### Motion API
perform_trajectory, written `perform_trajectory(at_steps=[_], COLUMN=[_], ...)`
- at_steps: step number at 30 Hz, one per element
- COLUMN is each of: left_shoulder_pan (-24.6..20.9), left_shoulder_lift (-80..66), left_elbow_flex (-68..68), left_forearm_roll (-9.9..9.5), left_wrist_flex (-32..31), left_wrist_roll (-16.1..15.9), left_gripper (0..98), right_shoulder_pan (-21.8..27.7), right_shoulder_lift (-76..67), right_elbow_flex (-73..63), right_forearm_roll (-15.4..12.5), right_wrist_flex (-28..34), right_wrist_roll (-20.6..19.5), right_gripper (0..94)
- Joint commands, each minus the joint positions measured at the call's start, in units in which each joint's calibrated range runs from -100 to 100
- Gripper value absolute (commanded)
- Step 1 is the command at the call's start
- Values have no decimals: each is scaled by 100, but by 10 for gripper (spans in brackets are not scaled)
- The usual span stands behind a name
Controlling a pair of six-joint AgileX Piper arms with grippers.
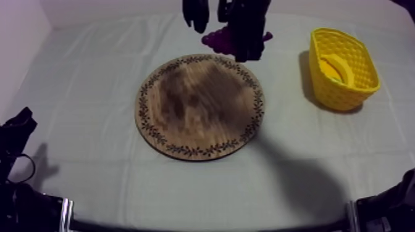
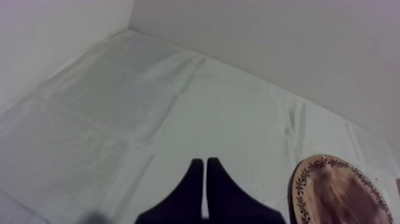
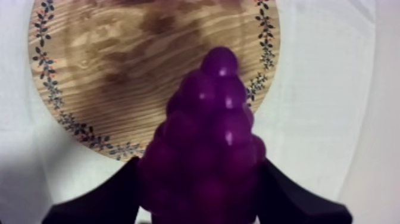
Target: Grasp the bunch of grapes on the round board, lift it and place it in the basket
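Note:
The purple bunch of grapes (image 1: 217, 39) hangs in the air past the far rim of the round wooden board (image 1: 201, 105), held by my right gripper (image 1: 242, 44), which comes in from the upper right. In the right wrist view the grapes (image 3: 208, 143) sit between the black fingers (image 3: 113, 199), above the board's patterned rim (image 3: 65, 119). The board's top is bare. The yellow basket (image 1: 352, 86) stands to the right of the board. My left gripper (image 2: 205, 173) rests low at the left side (image 1: 15, 131), fingers together as a narrow wedge.
A yellow fruit (image 1: 336, 66) that looks like a banana lies inside the basket. Grey-white cloth (image 1: 86, 80) covers the table around the board. The board's edge (image 2: 339, 193) shows beside the left gripper. A wall runs along the far side of the table.

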Motion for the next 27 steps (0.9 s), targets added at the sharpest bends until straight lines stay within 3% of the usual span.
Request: perform_trajectory(at_steps=[1, 8, 27], left_shoulder_pan=[-1, -1, -1], left_shoulder_lift=[3, 3, 3], left_elbow_flex=[4, 4, 4], left_forearm_roll=[1, 1, 1], left_wrist_flex=[3, 3, 3], left_wrist_roll=[0, 0, 0], left_gripper=[0, 0, 0], right_shoulder_pan=[2, 273, 1824], right_shoulder_lift=[-123, -443, -1153], right_elbow_flex=[88, 399, 1137], right_forearm_roll=[-10, 5, 59], right_wrist_flex=[13, -28, -55], right_wrist_roll=[-39, -178, -1134], right_gripper=[378, 383, 382])
